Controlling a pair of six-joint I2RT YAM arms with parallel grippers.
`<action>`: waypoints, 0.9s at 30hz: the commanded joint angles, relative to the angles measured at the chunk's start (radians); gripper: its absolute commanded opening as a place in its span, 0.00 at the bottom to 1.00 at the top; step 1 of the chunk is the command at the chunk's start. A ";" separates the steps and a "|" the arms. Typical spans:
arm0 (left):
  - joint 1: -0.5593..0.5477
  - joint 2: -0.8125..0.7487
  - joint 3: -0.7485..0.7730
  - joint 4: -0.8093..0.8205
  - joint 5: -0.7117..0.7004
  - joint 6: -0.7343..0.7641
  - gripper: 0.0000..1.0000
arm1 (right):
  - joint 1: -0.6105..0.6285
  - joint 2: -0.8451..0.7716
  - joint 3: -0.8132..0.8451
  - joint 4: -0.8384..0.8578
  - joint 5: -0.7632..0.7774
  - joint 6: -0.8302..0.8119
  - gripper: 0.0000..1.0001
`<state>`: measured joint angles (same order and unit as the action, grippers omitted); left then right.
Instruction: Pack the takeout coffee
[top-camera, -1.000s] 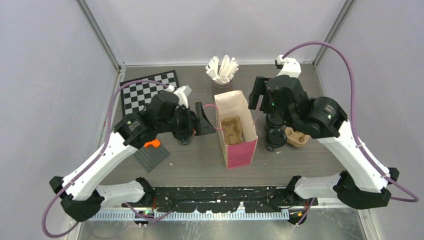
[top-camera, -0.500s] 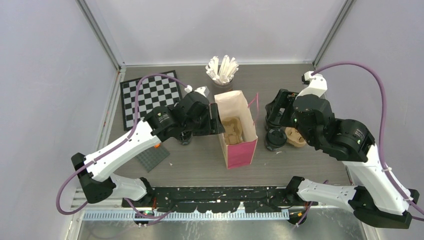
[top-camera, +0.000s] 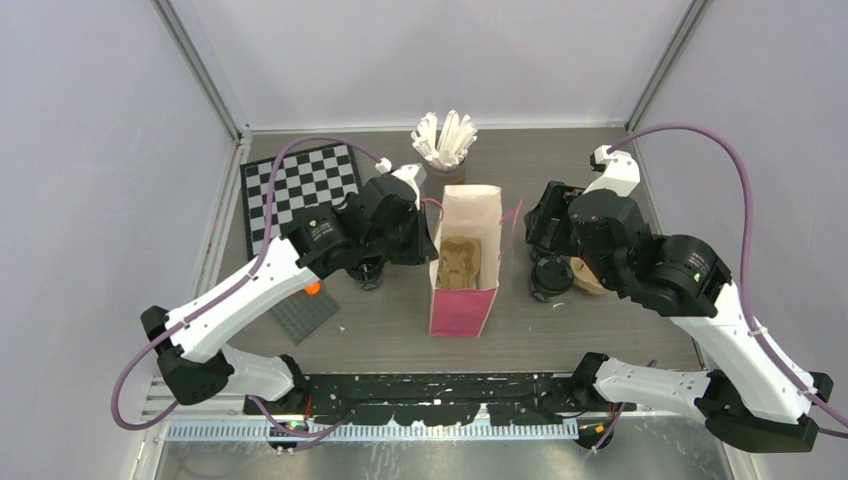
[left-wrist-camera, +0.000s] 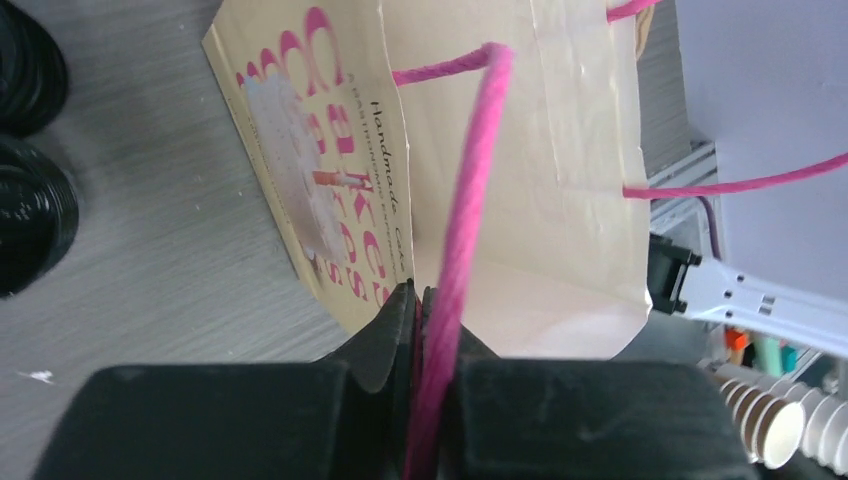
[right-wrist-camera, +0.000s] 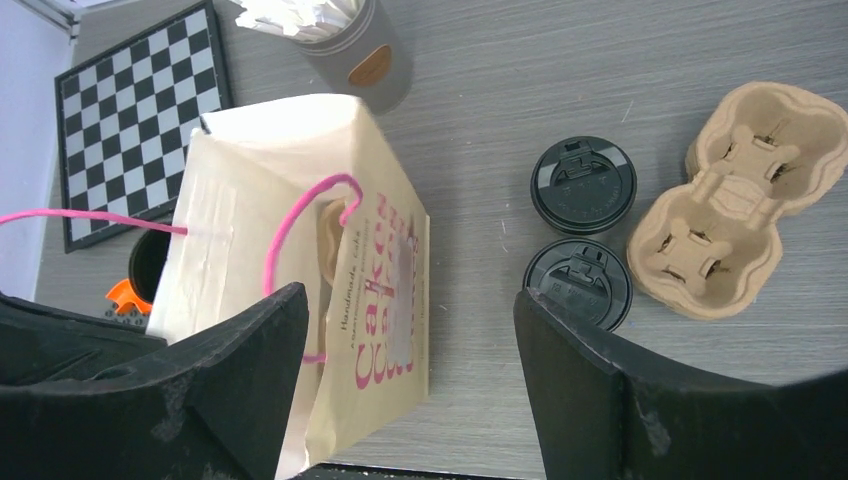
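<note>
Two black lidded takeout coffee cups (right-wrist-camera: 583, 185) (right-wrist-camera: 578, 283) stand on the table right of the pink paper bag (top-camera: 462, 300); from above only one cup (top-camera: 551, 276) shows, the other hidden under my right arm. The bag stands open with a brown pulp carrier (top-camera: 460, 262) inside. My left gripper (left-wrist-camera: 420, 295) (top-camera: 422, 238) is shut on the bag's left pink cord handle (left-wrist-camera: 470, 200). High above the gap between bag and cups hangs my right gripper (right-wrist-camera: 410, 295) (top-camera: 540, 218), open and holding nothing.
An empty pulp carrier (right-wrist-camera: 755, 195) lies right of the cups. A grey cup of white sticks (top-camera: 445, 140) stands behind the bag. To the left are a checkerboard (top-camera: 300, 185), a black cup (top-camera: 368, 275) and a grey plate with an orange piece (top-camera: 305, 310).
My left gripper moved in to the bag's left rim and shut on the handle. The bag shifted slightly left and stands straighter. My right arm swung to the right, its gripper staying open.
</note>
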<state>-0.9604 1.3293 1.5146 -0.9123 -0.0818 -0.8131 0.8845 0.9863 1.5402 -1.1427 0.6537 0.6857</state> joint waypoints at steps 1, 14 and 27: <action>0.000 -0.002 0.055 0.026 0.075 0.148 0.00 | 0.004 -0.002 -0.013 0.034 0.028 0.032 0.80; 0.079 -0.046 -0.011 0.088 0.315 0.289 0.00 | 0.005 0.074 0.105 0.035 0.079 -0.019 0.79; 0.115 -0.051 0.060 -0.003 0.272 0.298 0.62 | -0.016 0.081 0.122 0.011 0.193 -0.085 0.84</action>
<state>-0.8455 1.3109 1.5272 -0.8890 0.1947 -0.5320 0.8837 1.0718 1.6428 -1.1290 0.7448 0.6399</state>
